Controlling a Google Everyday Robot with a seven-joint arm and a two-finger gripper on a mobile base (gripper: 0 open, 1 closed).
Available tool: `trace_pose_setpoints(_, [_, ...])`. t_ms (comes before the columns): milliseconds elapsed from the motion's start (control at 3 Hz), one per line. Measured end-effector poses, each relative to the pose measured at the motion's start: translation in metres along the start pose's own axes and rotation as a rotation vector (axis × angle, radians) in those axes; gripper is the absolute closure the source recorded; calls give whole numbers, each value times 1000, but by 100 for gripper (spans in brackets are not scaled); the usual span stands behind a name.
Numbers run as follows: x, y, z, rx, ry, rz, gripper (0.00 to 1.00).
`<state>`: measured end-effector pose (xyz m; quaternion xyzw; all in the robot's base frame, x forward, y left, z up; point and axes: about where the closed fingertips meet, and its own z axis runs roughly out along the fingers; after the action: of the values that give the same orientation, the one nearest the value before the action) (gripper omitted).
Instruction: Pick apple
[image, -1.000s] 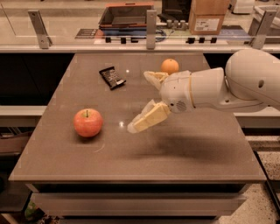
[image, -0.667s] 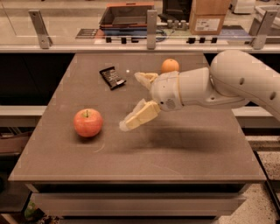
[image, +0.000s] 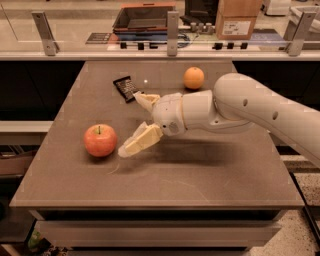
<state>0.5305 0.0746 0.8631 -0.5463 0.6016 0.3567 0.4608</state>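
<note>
A red apple (image: 100, 140) with a short stem sits upright on a grey-brown worktop (image: 200, 180), at about 9 o'clock from the worktop's centre. Nothing grips it.

At 3 o'clock from the apple is the robot's gripper (image: 129, 122), jaws spread wide and holding nothing. Its lower finger points towards 8 o'clock, with the tip just beside the apple's right side; whether it touches cannot be told. The upper finger points towards 10 o'clock, well apart from the apple. The white arm (image: 260, 107) reaches in from 3 o'clock.

A black packet (image: 126, 88) lies at 1 o'clock from the apple, just past the upper finger. A smaller orange (image: 193, 78) rests at the worktop's 12 o'clock edge.

Over the past second the gripper has travelled towards 9 o'clock, closing most of the gap to the apple, with its jaws spread as wide as before. Apple, packet and orange have not moved. The approach looks nearly complete, but the apple sits off the lower fingertip rather than between the jaws, so the gripper probably needs to advance further before closing.
</note>
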Motion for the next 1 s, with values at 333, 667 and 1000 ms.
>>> trace_pose_setpoints(333, [-2, 11, 17, -8, -30, 5, 0])
trace_pose_setpoints(667, [-7, 22, 29, -10, -57, 8, 0])
trace_pose_setpoints(1000, [-9, 30, 41, -11, -83, 17, 0])
